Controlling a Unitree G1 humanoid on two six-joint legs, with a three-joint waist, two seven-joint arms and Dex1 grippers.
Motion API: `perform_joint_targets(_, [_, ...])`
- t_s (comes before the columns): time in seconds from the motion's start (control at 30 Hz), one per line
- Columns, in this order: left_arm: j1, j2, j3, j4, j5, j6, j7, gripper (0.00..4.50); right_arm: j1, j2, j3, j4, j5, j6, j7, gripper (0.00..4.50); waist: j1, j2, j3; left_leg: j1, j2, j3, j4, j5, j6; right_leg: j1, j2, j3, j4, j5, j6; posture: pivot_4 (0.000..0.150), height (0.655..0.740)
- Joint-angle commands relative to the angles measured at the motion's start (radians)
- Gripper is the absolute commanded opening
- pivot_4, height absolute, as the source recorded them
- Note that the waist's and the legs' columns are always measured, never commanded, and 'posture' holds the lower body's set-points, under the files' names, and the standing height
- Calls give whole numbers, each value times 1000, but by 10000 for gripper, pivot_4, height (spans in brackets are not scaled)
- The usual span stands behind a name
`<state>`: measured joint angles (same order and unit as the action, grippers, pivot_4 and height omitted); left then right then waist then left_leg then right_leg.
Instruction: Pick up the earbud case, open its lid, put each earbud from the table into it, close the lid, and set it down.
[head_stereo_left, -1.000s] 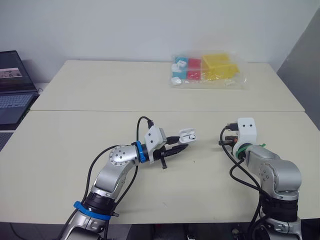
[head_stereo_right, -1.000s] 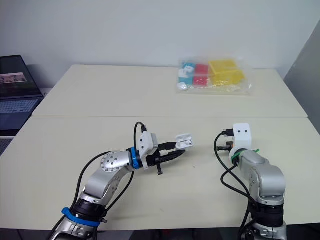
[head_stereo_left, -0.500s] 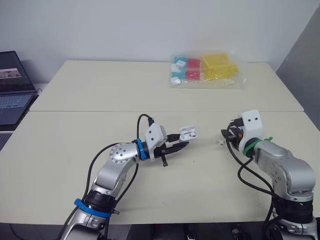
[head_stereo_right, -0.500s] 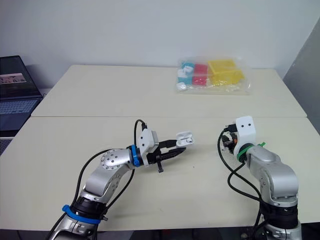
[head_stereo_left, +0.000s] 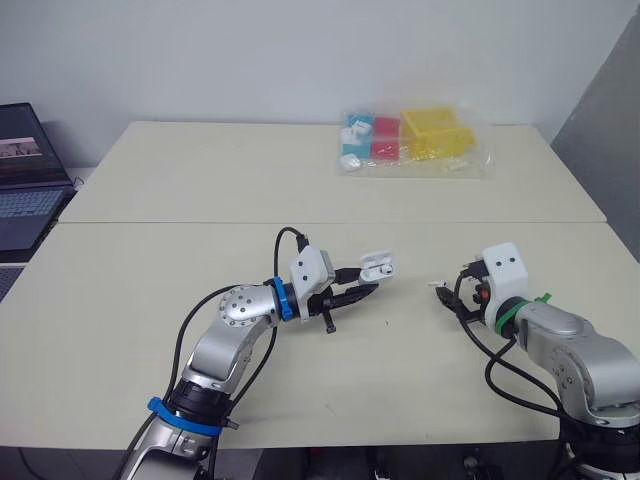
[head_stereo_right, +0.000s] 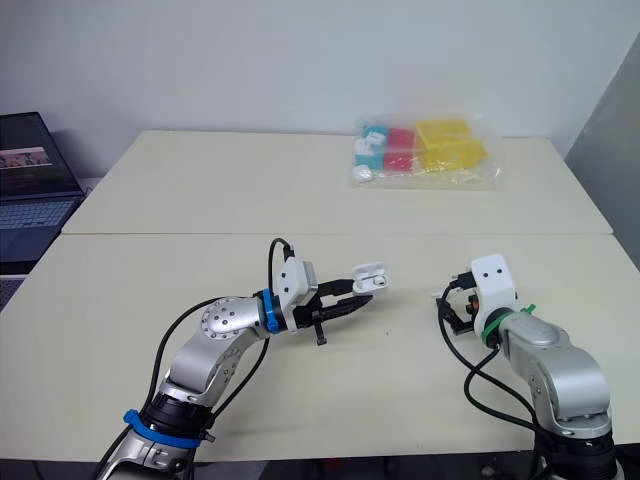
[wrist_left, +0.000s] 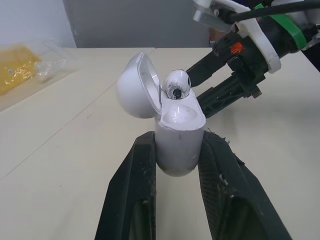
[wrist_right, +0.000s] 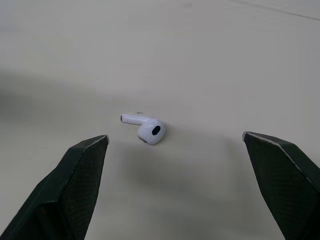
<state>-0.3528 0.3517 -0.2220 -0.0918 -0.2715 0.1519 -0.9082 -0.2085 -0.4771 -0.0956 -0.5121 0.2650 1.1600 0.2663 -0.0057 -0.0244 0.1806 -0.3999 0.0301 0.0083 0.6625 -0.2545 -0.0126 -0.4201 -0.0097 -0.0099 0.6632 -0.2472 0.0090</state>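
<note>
Two black fingers (wrist_left: 134, 190) of the left end effector (wrist_left: 179, 150) are clamped on the earbud case (wrist_left: 179, 131), one on each flank, and the case's lower half shows between them. The case stands upright, held above the tabletop (head_stereo_left: 200, 180) near the centre of the left eye frame. Its lid (wrist_left: 135, 85) is swung back on its hinge. One earbud (wrist_left: 176, 85) sits in the case mouth with its rounded head showing; its stem is out of sight inside. Whether the slot beside it holds anything cannot be made out.

The right end effector (wrist_right: 175, 136) is spread wide and grasps nothing. The loose earbud (wrist_right: 149, 130) lies on the tabletop between its two fingertips, apart from both. In the left eye frame that earbud is a small white speck right of centre, just beside the right fingers.

Farther out, a clear bag (head_stereo_left: 415, 145) of yellow, red and blue pieces lies at the upper right; its contents are hard to tell apart. A laptop (head_stereo_left: 25, 175) at the left edge is cut off by the frame.
</note>
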Motion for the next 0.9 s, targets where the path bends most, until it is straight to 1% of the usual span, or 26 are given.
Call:
perform_joint_targets(0.03, [-10,5,9,-52,-15,0,-4,7984,-2,-20,11,35,-11,-70,25,45000,0,0,0,0,0,0,0,0,0,0,0,0,0,0,0,1500,7400])
perform_joint_targets(0.27, [-7,9,12,-64,-15,11,0,7984,-43,-9,39,147,-21,-151,40,45000,0,0,0,0,0,1,0,0,0,0,0,1,0,0,0,1500,7400])
perform_joint_targets(0.47, [-7,10,12,-65,-15,14,1,7984,-53,-17,59,186,-26,-180,52,45000,0,0,0,0,0,0,0,0,0,0,0,0,0,0,0,1500,7400])
perform_joint_targets(0.57, [-8,10,11,-63,-14,12,0,7984,-48,-19,67,189,-28,-186,54,39319,0,0,0,0,0,1,0,0,0,0,0,1,0,0,0,1500,7400])
perform_joint_targets(0.8, [-9,10,12,-59,-14,10,-2,7984,-31,-30,75,175,-26,-196,64,15149,1,0,0,0,0,0,1,0,0,0,0,1,0,0,0,1500,7400])
perform_joint_targets(0.87, [-8,11,12,-60,-14,10,-2,7984,-27,-35,75,171,-27,-198,67,7527,2,0,0,0,0,0,1,0,0,0,0,1,0,0,0,1500,7400])
perform_joint_targets(0.9, [-8,11,12,-60,-14,10,-2,7984,-25,-37,74,170,-26,-198,68,4682,2,0,0,0,0,0,0,0,0,0,0,1,0,0,0,1500,7400])
